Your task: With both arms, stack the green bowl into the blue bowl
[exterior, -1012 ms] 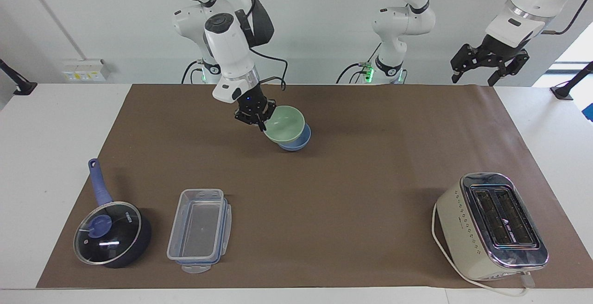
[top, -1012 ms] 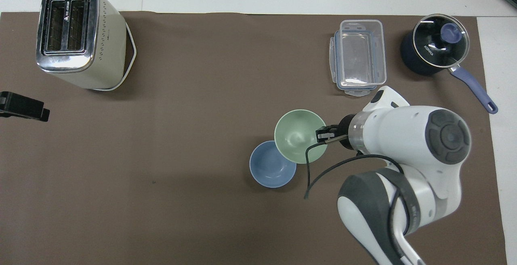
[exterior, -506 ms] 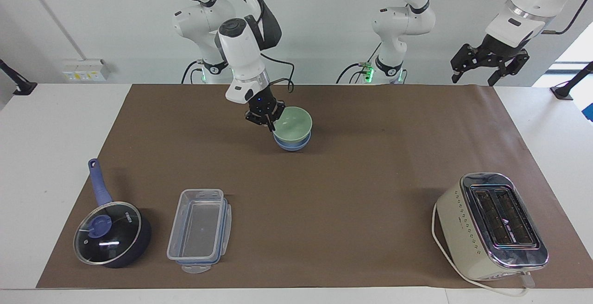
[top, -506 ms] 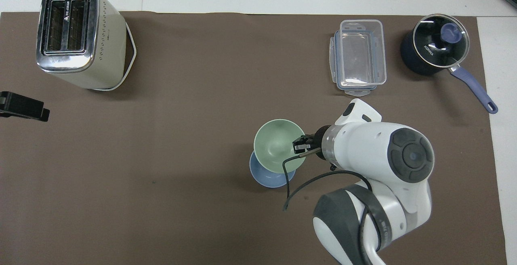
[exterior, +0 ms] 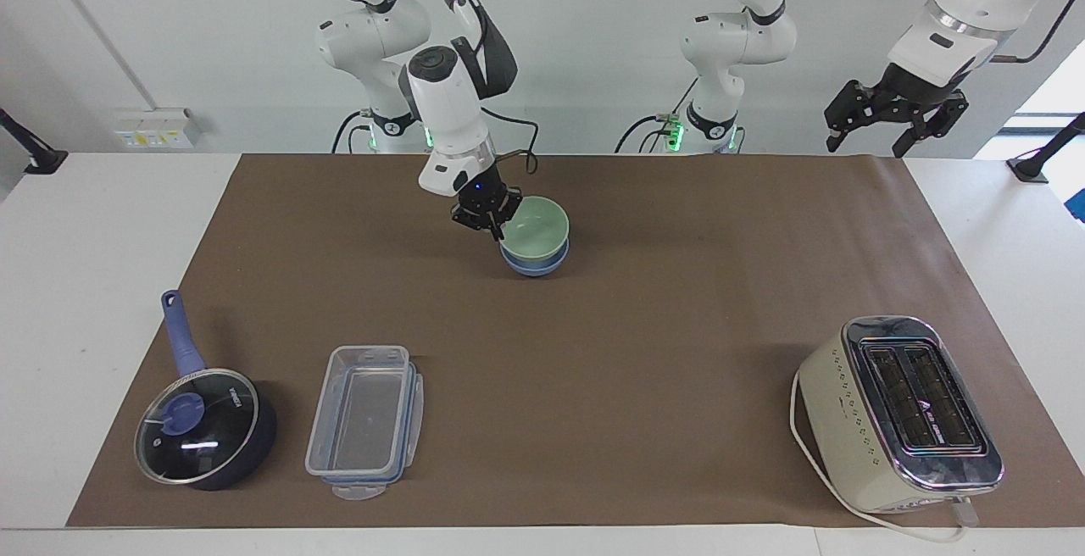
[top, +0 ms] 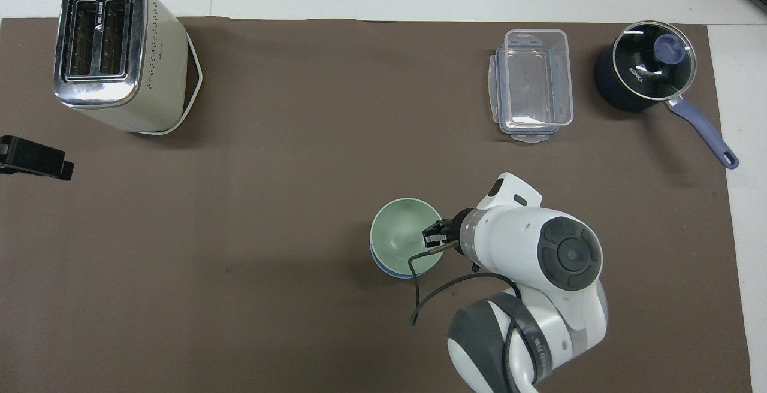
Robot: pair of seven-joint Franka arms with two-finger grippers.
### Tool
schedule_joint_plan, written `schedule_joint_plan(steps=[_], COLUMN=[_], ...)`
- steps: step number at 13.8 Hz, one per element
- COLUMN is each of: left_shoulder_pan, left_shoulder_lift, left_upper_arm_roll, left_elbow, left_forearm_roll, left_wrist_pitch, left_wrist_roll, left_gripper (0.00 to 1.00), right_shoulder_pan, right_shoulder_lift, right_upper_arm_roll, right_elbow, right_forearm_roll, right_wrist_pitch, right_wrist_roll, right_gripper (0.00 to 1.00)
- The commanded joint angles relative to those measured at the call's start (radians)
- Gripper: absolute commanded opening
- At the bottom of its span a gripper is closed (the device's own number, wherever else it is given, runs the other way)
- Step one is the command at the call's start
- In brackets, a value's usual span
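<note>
the green bowl (exterior: 534, 230) is held just over the blue bowl (exterior: 534, 264), whose rim and side show just beneath it, both near the middle of the brown mat (exterior: 644, 344) and on the part closer to the robots. the right gripper (exterior: 494, 231) comes down at a slant from its arm and pinches the green bowl's rim on the edge toward the right arm's end of the table, fingertips pressed onto the wall. the left gripper (exterior: 873, 139) hangs in the air over the mat's corner at the left arm's end, its fingers spread wide and holding nothing. farther from the robots stand a toaster (exterior: 900, 414), a clear plastic container (exterior: 364, 420) and a dark blue saucepan (exterior: 203, 425) with a glass lid.
</note>
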Motion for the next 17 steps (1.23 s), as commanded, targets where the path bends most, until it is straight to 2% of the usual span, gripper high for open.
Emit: schedule_joint_plan(steps=[1, 7, 17], left_shoulder_pan=[0.009, 0.009, -0.002], left_shoulder_lift=[-0.004, -0.004, -0.004], left_upper_arm_roll=[-0.007, -0.009, -0.009], left_elbow=[0.009, 0.009, 0.009], left_forearm_roll=[0.011, 0.011, 0.011], left_wrist_pitch=[-0.011, -0.014, -0.018], left_wrist_roll=[0.012, 0.012, 0.01], left_gripper=[1.0, 1.0, 1.0], right_shoulder_pan=[0.015, 0.012, 0.009], right_shoulder_lift=[0.002, -0.001, 0.044], right_upper_arm_roll=[-0.002, -0.002, -0.002], right_elbow=[-0.022, -0.037, -0.045], right_forearm_roll=[0.012, 0.014, 0.013], right_wrist_pitch=[0.043, 0.048, 0.085], right_wrist_roll=[0.019, 0.015, 0.016], right_gripper=[0.0, 0.0, 0.0])
